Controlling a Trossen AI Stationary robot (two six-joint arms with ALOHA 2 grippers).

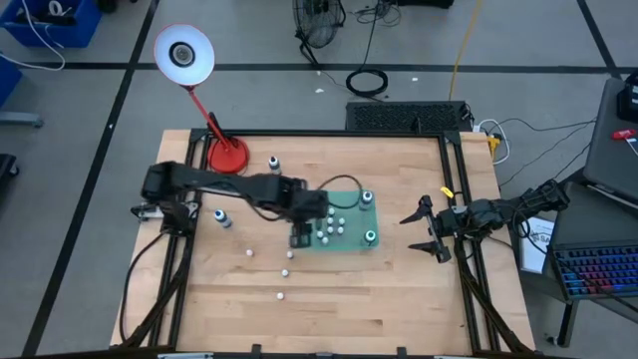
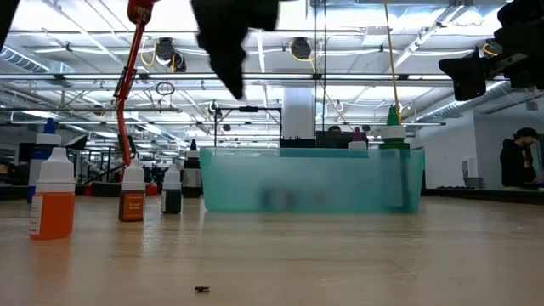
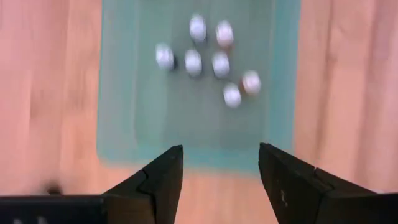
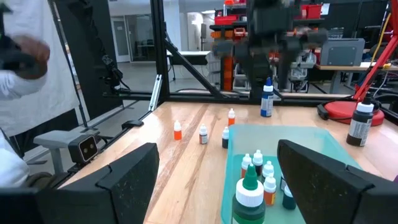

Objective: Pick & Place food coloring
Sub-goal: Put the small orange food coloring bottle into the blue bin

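Note:
The food coloring is many tiny bottles. Several white-capped ones [image 1: 330, 230] and a green-topped and a dark red-topped one stand in a shallow teal tray [image 1: 349, 248]. Others [image 1: 273, 161] stand loose on the wood: near the lamp, at the left [image 1: 220, 216], and several near the table's front [image 1: 285, 271]. My left gripper [image 1: 299, 237] hovers open over the tray's left near edge, pointing down; its wrist view shows white caps [image 3: 211, 62] beyond the empty fingers [image 3: 221, 163]. My right gripper [image 1: 424, 230] waits open at the table's right edge, holding nothing [image 4: 217, 155].
A red lamp base [image 1: 228, 155] stands at the far left corner, its arm and shade reaching beyond the table. In the low view, an orange bottle [image 2: 53, 200] and two more [image 2: 132, 201] stand left of the tray [image 2: 310, 183]. Bare wood lies along the near edge [image 1: 379, 309].

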